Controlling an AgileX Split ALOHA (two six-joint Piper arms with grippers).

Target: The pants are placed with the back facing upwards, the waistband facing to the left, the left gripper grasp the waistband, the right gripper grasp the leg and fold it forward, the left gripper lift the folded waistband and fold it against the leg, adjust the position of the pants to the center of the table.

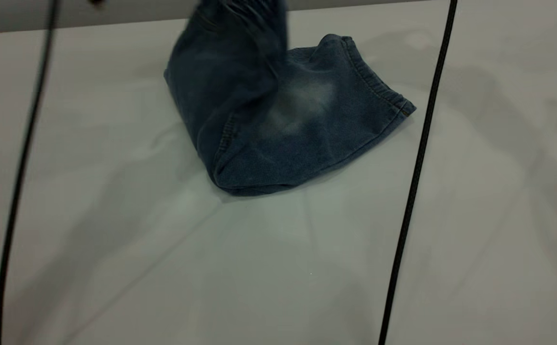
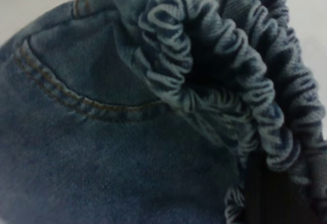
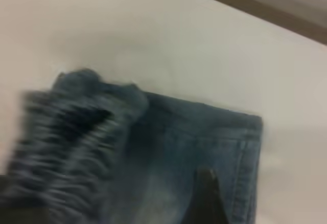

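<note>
**Clerk:** Item one, the pants?

**Arm:** The pants (image 1: pixel 278 124), blue washed denim, lie on the far middle part of the table (image 1: pixel 163 268). Already doubled along their length, one rounded fold edge toward the near side. The pale oval fade of the leg (image 1: pixel 302 103) faces up.

**Clerk:** Item two, the waistband?

**Arm:** The waistband (image 2: pixel 214 76), gathered dark elastic, is raised off the table at the far end, out past the top of the exterior view. My left wrist camera is filled with its ruffles, with a stitched pocket (image 2: pixel 76 76) just beside them. I judge my left gripper is pinching that band, since the cloth hangs from that spot, yet my fingers do not show plainly, so I cannot tell for certain.

**Clerk:** Why held so high?

**Arm:** In my judgement, to carry the folded waist end over and lay it against the leg. Lifting it clears the cloth beneath, so nothing drags or bunches.

**Clerk:** Item three, the right side?

**Arm:** My right gripper (image 3: pixel 207 198) hovers over the leg end near the stitched hem (image 3: pixel 250 157). Only a dark finger shows; spread or pressed together, I cannot tell.

**Clerk:** Other stock?

**Arm:** Two black cables (image 1: pixel 417 158) hanging across the exterior view, one each side of the pants.

**Clerk:** Outstanding?

**Arm:** The second fold, then centring the pants.
</note>
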